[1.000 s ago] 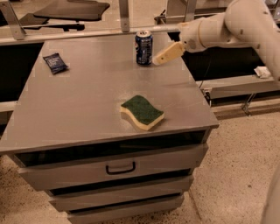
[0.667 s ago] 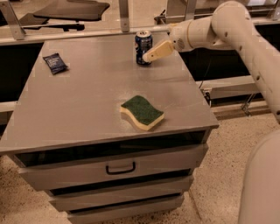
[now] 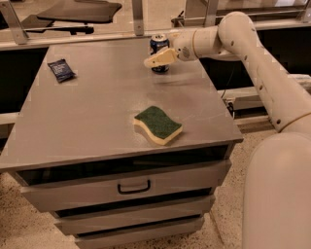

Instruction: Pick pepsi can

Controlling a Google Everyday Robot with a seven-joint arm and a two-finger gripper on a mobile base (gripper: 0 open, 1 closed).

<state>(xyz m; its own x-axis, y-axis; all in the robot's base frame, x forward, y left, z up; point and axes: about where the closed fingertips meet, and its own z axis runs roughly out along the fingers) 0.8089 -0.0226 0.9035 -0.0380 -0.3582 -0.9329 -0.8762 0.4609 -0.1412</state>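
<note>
The pepsi can (image 3: 158, 43), dark blue with a silver top rim, stands upright near the far edge of the grey cabinet top (image 3: 92, 112), right of centre. My gripper (image 3: 154, 60) reaches in from the right on the white arm (image 3: 252, 53). It lies across the front of the can's middle and hides part of the can's body. Only the can's top and base show.
A green and yellow sponge (image 3: 158, 125) lies near the front of the top. A flat dark blue packet (image 3: 61, 70) lies at the far left. Drawers with a handle (image 3: 134, 186) are below. A rail (image 3: 97, 39) and a chair base (image 3: 77, 12) stand behind.
My gripper has moved left from beside the can's right side to across its front. The can, sponge and packet have not moved.
</note>
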